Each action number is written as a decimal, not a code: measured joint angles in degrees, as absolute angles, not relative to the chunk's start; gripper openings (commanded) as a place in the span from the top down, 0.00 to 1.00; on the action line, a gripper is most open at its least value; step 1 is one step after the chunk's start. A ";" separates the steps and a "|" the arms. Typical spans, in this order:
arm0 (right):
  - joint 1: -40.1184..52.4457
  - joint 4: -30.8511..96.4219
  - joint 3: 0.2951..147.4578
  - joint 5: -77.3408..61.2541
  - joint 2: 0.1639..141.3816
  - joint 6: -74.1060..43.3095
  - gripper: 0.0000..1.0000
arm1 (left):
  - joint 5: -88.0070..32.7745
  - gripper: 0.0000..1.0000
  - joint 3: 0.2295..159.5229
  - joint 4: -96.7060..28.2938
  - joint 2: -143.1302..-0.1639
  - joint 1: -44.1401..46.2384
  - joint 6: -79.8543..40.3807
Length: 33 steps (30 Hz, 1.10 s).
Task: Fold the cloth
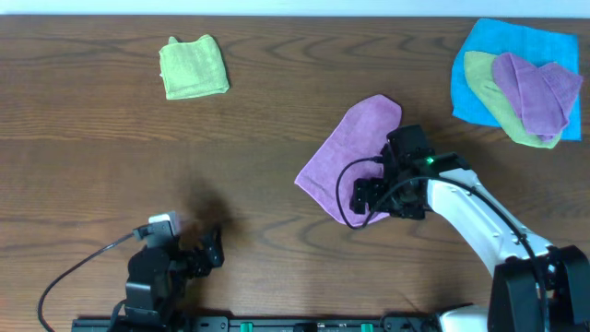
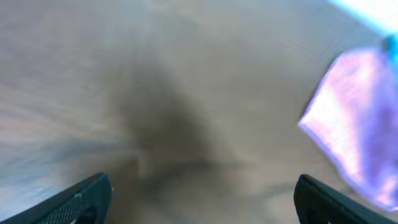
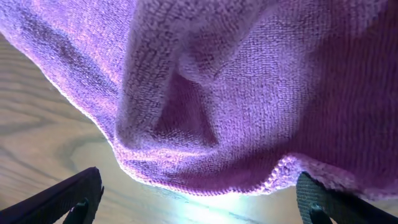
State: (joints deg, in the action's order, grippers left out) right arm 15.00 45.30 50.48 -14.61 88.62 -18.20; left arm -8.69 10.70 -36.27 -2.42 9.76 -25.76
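Observation:
The lilac cloth (image 1: 343, 152) lies in the middle of the table as a slanted, partly folded shape. It fills the top of the right wrist view (image 3: 249, 81), its hemmed edge hanging just beyond the fingertips. My right gripper (image 1: 373, 195) hovers over the cloth's lower right edge. It (image 3: 199, 202) is open, its fingers (image 3: 78, 196) set wide apart with cloth and bare table showing between them. My left gripper (image 1: 210, 251) is near the front left of the table, well away from the cloth. It (image 2: 202, 202) is open and empty over bare wood, in a blurred view with the cloth (image 2: 360, 130) at the right.
A folded lime-green cloth (image 1: 194, 66) lies at the back left. At the back right a bright blue cloth (image 1: 484, 51) carries a green cloth (image 1: 493, 97) and another purple cloth (image 1: 535, 92). The right arm's cable loops over the lilac cloth.

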 measured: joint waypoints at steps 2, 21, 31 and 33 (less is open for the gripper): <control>15.00 45.45 50.48 -14.66 88.62 -18.37 0.01 | -11.40 0.05 10.70 -35.77 -2.39 9.76 -32.27; 15.00 46.72 50.41 -18.09 88.42 -22.41 0.01 | -33.54 0.04 9.67 2.52 -36.64 10.41 -42.09; 14.96 47.11 50.41 -18.28 88.18 -22.57 0.01 | -44.36 0.05 38.70 -9.74 -82.24 22.15 -31.75; 14.96 47.22 50.41 -18.28 88.14 -22.59 0.01 | -42.65 0.04 43.55 -14.57 -85.21 24.67 -29.39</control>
